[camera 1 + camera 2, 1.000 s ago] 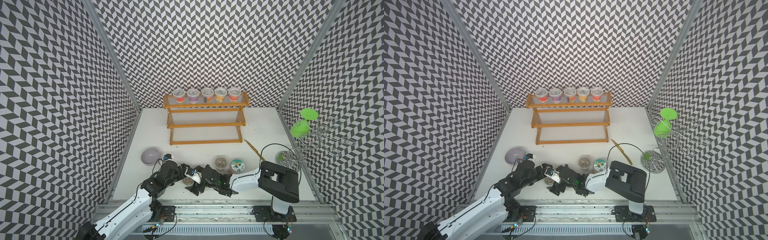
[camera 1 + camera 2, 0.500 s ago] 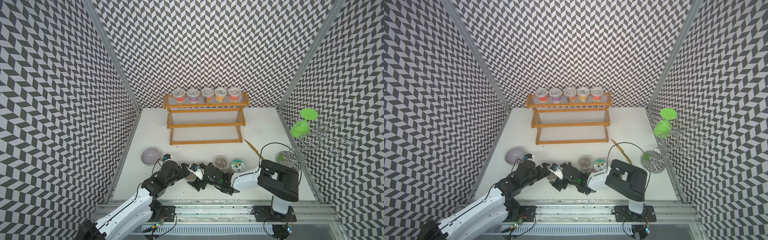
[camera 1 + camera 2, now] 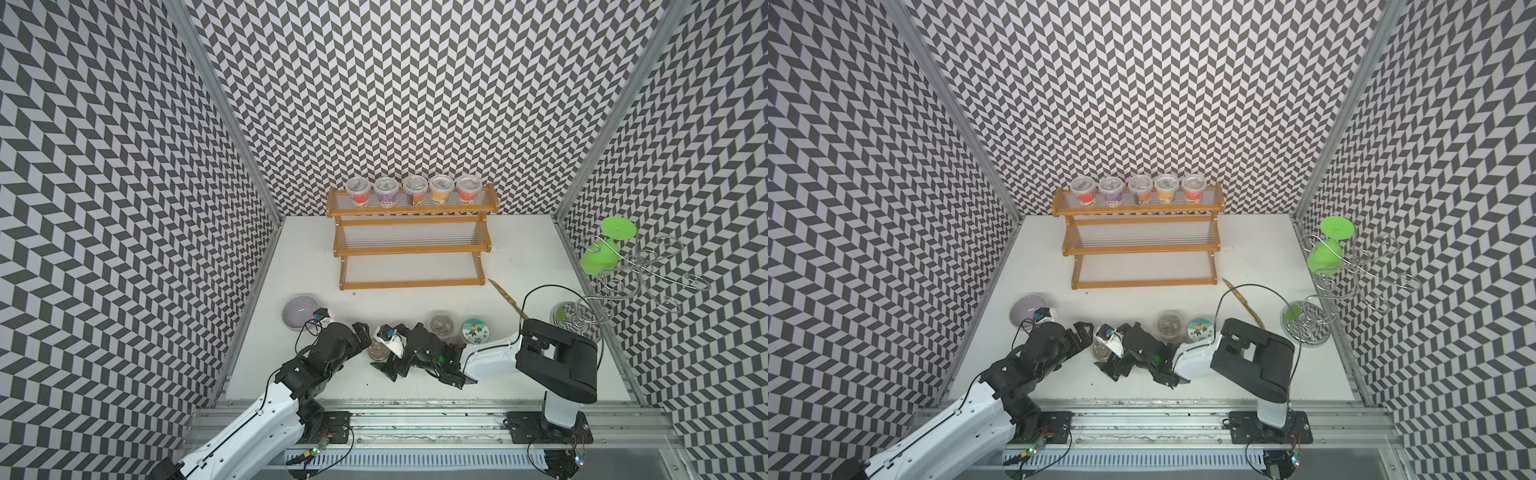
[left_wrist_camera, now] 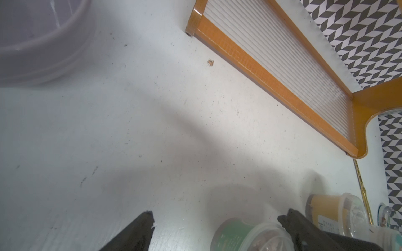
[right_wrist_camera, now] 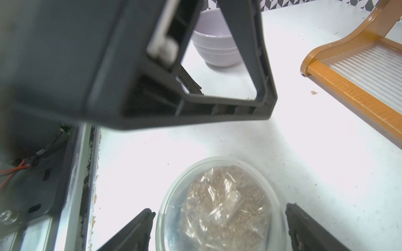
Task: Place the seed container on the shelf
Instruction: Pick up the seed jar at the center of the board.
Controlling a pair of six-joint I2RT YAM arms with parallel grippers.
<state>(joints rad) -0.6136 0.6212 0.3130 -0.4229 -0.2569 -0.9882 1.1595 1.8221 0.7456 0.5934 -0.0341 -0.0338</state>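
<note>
Seed container (image 3: 378, 353): upright near bench (image 3: 540, 257) front edge, well apart from shelf (image 3: 411, 250), between left gripper (image 4: 217, 213) and right gripper (image 5: 219, 208). Both wide open, empty. Judged light, thin-walled, slick, crushable: grip mid-body, gently.

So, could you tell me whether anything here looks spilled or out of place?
A small brown crumb lies loose on the table, just in front of the lowest tier of the shelf. There is also brownish grit along the table's edge by the metal rail. Both may be spilled seed, though they are too small to tell.
</note>
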